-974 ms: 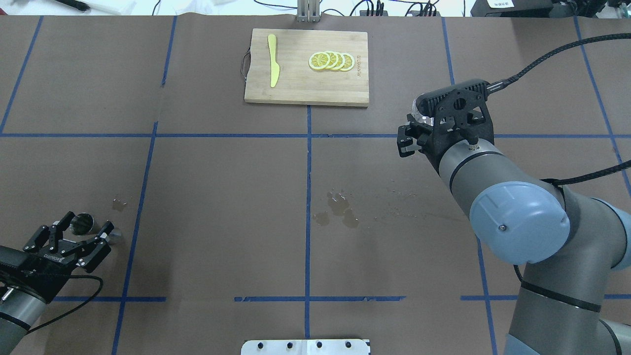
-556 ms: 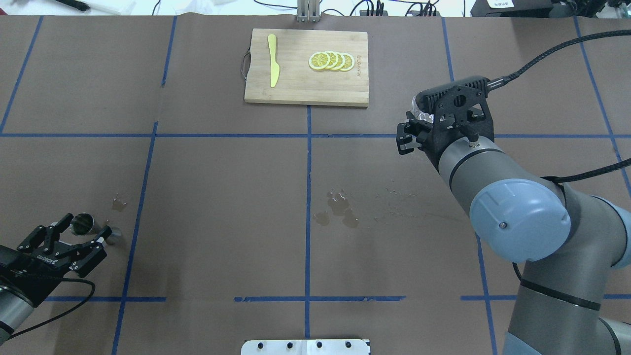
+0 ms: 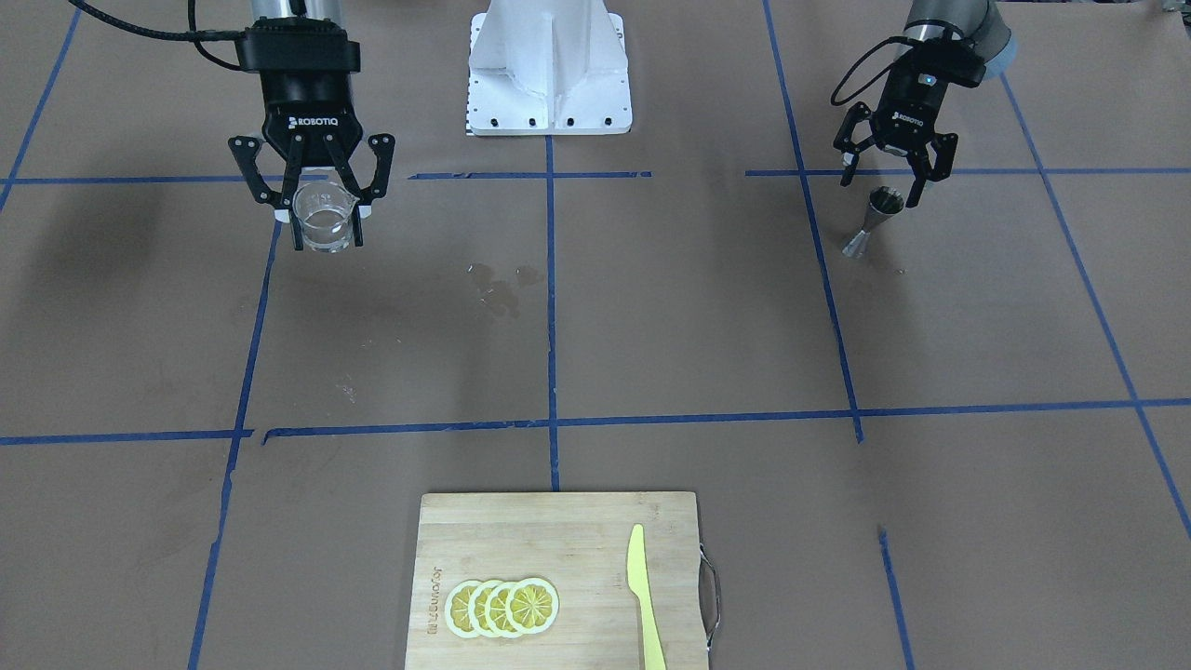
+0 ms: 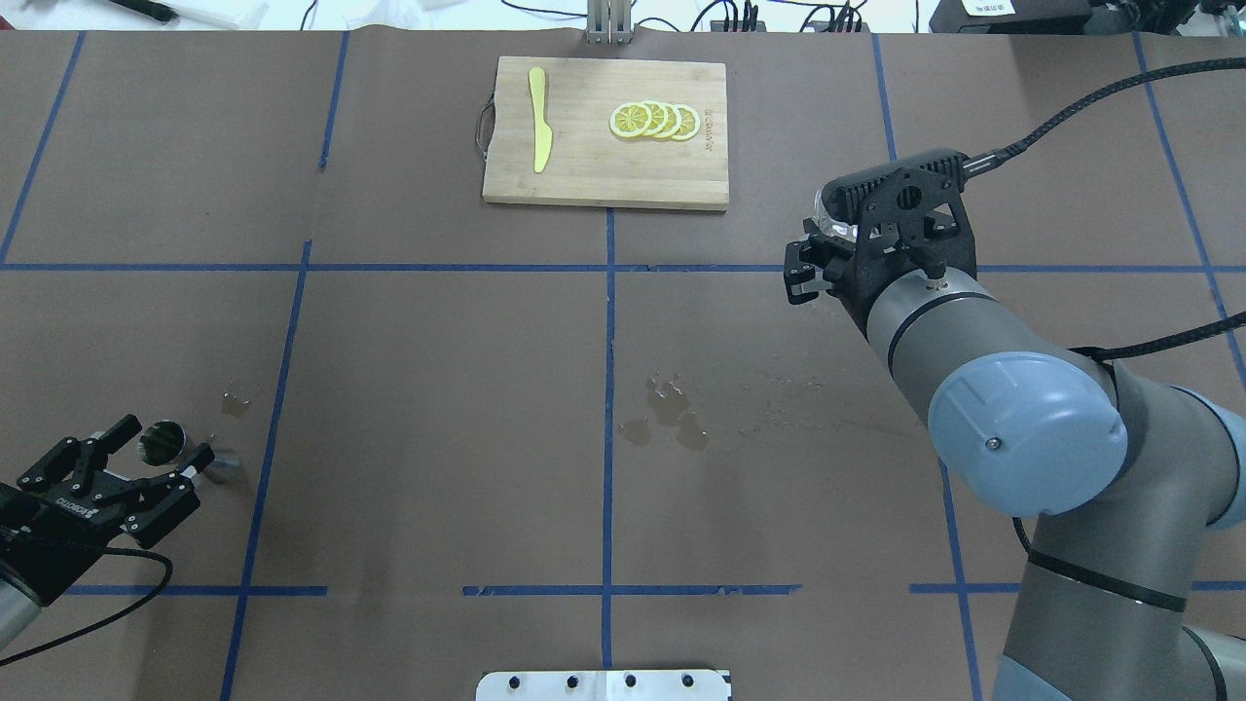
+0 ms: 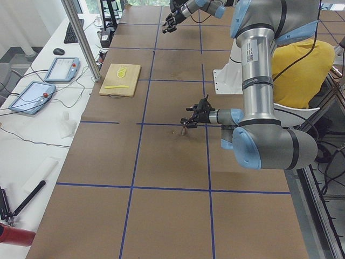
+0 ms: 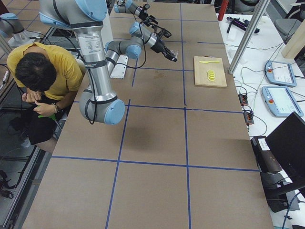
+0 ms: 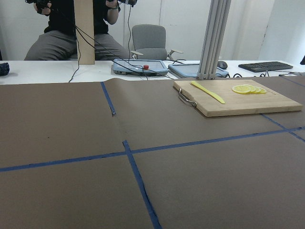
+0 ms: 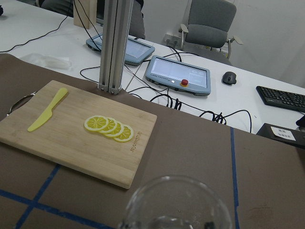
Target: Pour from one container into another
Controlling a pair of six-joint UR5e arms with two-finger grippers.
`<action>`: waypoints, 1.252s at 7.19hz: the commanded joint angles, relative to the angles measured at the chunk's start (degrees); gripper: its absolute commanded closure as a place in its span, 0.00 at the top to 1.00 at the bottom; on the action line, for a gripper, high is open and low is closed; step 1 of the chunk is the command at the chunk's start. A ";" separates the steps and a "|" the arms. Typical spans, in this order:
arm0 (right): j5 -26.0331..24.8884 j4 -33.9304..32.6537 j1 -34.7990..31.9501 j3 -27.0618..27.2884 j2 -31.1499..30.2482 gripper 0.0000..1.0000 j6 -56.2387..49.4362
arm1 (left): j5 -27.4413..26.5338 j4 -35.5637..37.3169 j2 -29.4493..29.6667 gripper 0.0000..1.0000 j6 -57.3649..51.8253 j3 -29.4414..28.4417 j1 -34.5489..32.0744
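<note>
Bare brown paper (image 3: 651,307) between jigger (image 3: 872,221) and glass cup (image 3: 326,221); cutting board (image 3: 577,540) well beyond

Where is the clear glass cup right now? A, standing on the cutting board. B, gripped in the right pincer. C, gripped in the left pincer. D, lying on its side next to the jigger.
B: the glass cup sits clamped between the fingers of the right pincer, far from the cutting board, while the left pincer is open beside the standing jigger.
</note>
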State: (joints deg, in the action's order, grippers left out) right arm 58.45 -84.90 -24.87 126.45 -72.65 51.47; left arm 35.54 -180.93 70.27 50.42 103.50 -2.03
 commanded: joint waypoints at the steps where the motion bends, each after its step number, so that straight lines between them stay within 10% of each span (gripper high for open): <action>1: -0.09 0.00 0.00 0.03 -0.82 0.00 1.07 | 10.11 0.05 0.22 1.00 -2.86 0.83 -9.43; 3: -0.09 0.00 0.08 -0.32 -0.91 0.00 6.51 | 23.11 3.63 1.88 1.00 -9.42 -0.31 -23.47; 9: -4.70 0.96 4.19 -3.13 -6.43 0.00 23.35 | 69.43 44.29 21.91 1.00 -23.34 -8.48 -66.22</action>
State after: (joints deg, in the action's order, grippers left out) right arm 56.97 -84.52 -22.91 124.22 -76.91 68.67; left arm 97.19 -144.40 89.33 29.46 96.20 -62.23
